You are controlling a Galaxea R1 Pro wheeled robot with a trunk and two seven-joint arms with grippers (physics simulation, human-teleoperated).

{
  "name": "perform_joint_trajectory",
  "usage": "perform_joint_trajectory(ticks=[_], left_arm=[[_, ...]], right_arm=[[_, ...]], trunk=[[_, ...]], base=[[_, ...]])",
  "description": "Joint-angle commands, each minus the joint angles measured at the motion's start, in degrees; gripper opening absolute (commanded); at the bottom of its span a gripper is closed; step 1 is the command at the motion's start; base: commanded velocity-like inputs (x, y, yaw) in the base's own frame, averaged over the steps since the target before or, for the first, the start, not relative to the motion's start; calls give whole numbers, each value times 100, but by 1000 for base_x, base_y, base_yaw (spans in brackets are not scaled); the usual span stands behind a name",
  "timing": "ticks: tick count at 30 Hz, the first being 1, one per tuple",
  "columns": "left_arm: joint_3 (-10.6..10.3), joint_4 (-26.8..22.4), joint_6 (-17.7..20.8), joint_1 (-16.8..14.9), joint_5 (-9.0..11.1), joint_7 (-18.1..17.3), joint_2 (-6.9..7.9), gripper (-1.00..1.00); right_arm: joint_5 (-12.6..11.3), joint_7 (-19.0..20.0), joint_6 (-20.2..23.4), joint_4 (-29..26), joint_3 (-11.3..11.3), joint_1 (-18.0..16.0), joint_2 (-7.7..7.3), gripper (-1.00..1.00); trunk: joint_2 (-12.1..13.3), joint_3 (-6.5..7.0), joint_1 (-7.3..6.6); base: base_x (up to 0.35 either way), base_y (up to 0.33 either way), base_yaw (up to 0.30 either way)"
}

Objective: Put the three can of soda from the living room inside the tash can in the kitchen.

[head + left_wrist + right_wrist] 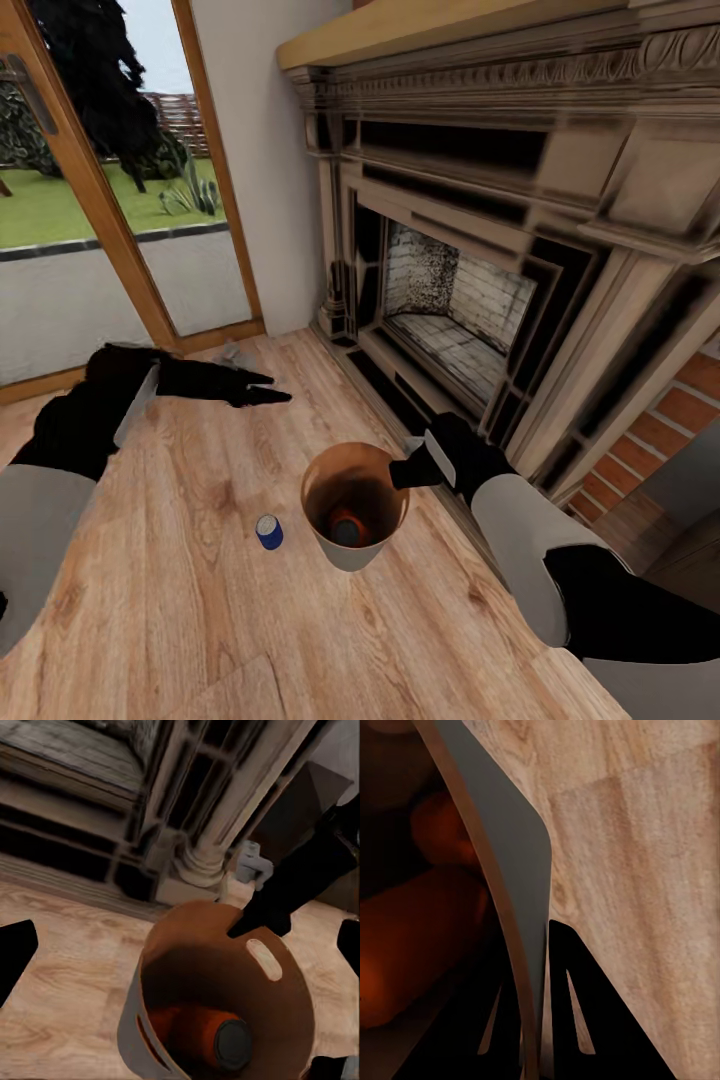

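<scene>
While the head view is read first, the tash can is seen standing upright on the wood plank floor at centre, w/ an orange can of soda lying inside it. A blue can of soda is set on the floor just beside the bucket, at its 9 o'clock. The bucket rim is pinched at 2 o'clock by the right gripper. The left gripper is held off the floor toward 10 o'clock, well apart from the cans; jaws can't be told as open or closed. A fireplace is at 1 o'clock, glass doors at 11.

Left wrist view: coppery inside of the tash can is shown, orange can on its side at the bottom, right gripper clamped on the far rim.

Right wrist view: bucket wall is caught between the two dark fingers, closed on it; orange cans are seen blurred inside, floor outside.
</scene>
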Motion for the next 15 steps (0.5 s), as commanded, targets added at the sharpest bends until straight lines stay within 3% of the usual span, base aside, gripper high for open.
perform_joint_trajectory(ticks=[1,2,4,5,6,7,9,10,12,13,15], left_arm=[[359,-88,4,70,54,-148,66,100],[1294,-316,12,260,137,-417,185,100],[1885,-462,-18,573,152,-472,224,100],[2192,-525,-165,1082,115,-158,219,100],[2257,-532,-290,1275,90,42,198,100],[2350,-543,-682,1667,45,577,119,100],[2409,-548,-1195,2040,7,1261,-22,100],[2446,-531,-1719,2381,-31,2037,-210,100],[2467,-418,-2222,2683,-59,2815,-400,100],[2481,-155,-2717,2909,-78,3467,-540,100],[2489,249,-3211,3053,-90,3906,-631,100]], right_arm=[[-197,48,16,-1,-26,-1,0,-100],[-196,48,16,0,-31,2,-3,-100],[-192,48,16,-2,-33,7,-9,-100],[-173,44,16,-10,-31,15,-12,-100],[-169,43,16,-13,-30,18,-12,-100],[-159,40,16,-18,-27,25,-26,-100],[-152,15,16,-26,-21,34,-60,-100],[-148,-75,16,-35,-17,41,-88,-100],[-146,-242,16,-37,-16,51,-109,-100],[-150,-448,16,-33,-20,91,-133,-100],[-163,-604,16,-44,-24,162,-168,-100]], trunk=[[0,0,0],[0,0,0],[0,0,0],[0,0,0],[0,0,0],[0,0,0],[0,0,0],[0,0,0],[0,0,0],[0,0,0],[0,0,0]], base=[[0,0,0],[0,0,0],[0,0,0],[0,0,0],[0,0,0],[0,0,0],[0,0,0],[0,0,0],[0,0,0],[0,0,0],[0,0,0]])
